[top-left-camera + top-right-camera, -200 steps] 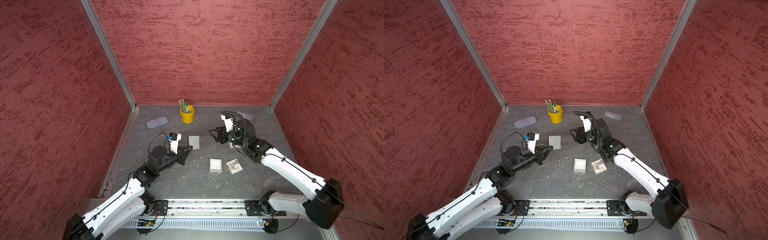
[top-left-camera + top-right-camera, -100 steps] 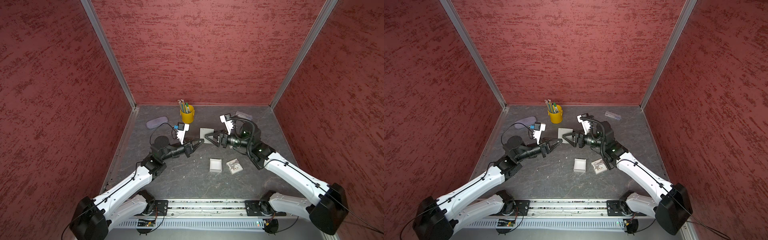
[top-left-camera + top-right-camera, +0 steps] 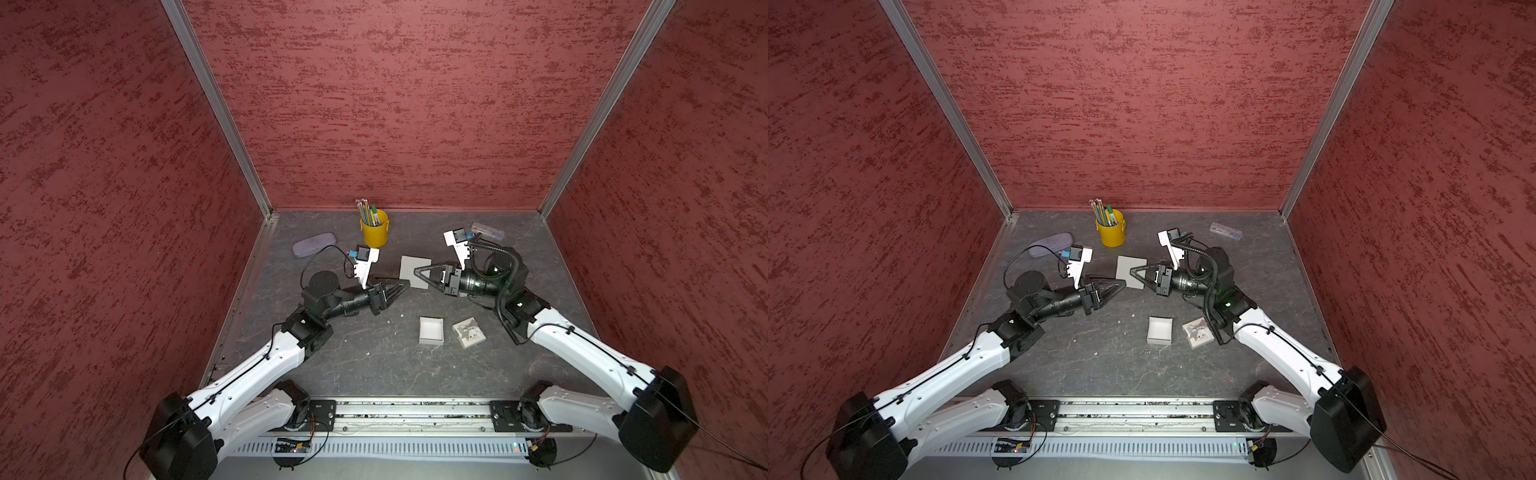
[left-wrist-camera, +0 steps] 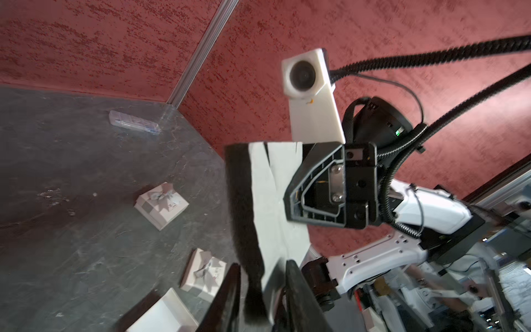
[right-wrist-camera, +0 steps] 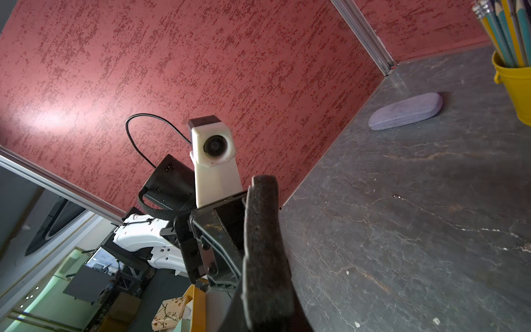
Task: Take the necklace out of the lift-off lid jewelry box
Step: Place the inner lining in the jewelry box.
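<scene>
Right end effector [image 3: 417, 272] tight on foam insert [image 3: 410, 266], left end effector [image 3: 404, 285] ajar around its cut-off end.

Robot lab cell: red panel walls [image 3: 395, 104], aluminium rail [image 3: 415, 409].

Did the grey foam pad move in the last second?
Yes. The grey foam pad went to the robot's right: before, it was straight in front of the yellow pencil cup; now it is right of it.

The walls [image 3: 395, 104] are mottled red, the cup [image 3: 375, 235] yellow, the box [image 3: 430, 328] white, the foam pad [image 3: 411, 270] grey.
</scene>
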Robot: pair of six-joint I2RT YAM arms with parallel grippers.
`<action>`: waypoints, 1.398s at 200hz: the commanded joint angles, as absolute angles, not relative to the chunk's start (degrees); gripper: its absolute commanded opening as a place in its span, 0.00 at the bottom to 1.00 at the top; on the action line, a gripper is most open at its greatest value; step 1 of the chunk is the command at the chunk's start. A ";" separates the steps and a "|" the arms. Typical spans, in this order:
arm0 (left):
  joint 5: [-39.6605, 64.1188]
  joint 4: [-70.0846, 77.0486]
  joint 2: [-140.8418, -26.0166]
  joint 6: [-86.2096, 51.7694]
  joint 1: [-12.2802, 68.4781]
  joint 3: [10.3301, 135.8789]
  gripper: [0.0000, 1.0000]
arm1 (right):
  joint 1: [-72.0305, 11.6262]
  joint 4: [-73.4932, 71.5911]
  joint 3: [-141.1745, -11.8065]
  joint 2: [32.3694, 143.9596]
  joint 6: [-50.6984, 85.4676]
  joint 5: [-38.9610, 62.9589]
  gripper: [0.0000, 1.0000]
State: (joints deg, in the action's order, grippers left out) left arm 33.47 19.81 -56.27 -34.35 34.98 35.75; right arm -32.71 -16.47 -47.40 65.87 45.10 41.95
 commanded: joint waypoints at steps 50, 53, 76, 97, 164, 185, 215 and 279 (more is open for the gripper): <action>24.20 9.58 -57.66 -35.03 33.84 30.05 0.52 | -32.16 17.85 -43.25 60.03 42.60 17.83 0.12; 23.79 9.29 -57.92 -35.26 33.84 29.91 0.52 | -32.23 18.27 -42.83 59.89 42.84 17.58 0.12; 21.44 6.22 -60.91 -36.90 33.93 30.03 0.49 | -33.35 20.35 -40.29 59.99 44.51 16.52 0.11; 20.79 5.85 -64.69 -39.46 34.16 30.26 0.46 | -35.70 22.87 -40.16 62.32 44.66 13.05 0.11; 18.89 9.95 -76.75 -45.23 38.97 30.72 0.41 | -38.96 19.46 -39.18 69.48 44.40 12.28 0.10; 19.66 12.04 -79.81 -47.37 39.44 30.75 0.37 | -39.11 18.21 -38.28 70.96 44.18 13.06 0.10; 19.86 14.01 -83.03 -49.08 40.70 31.14 0.36 | -39.09 16.99 -37.80 72.81 43.70 13.89 0.09; 20.04 19.19 -89.10 -52.17 43.13 31.64 0.35 | -39.06 10.38 -35.60 76.93 43.37 17.85 0.09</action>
State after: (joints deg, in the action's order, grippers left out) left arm 20.32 14.92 -87.42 -50.15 42.46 30.50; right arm -38.81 15.14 -36.53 75.42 43.46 15.84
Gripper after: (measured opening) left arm 0.352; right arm 0.091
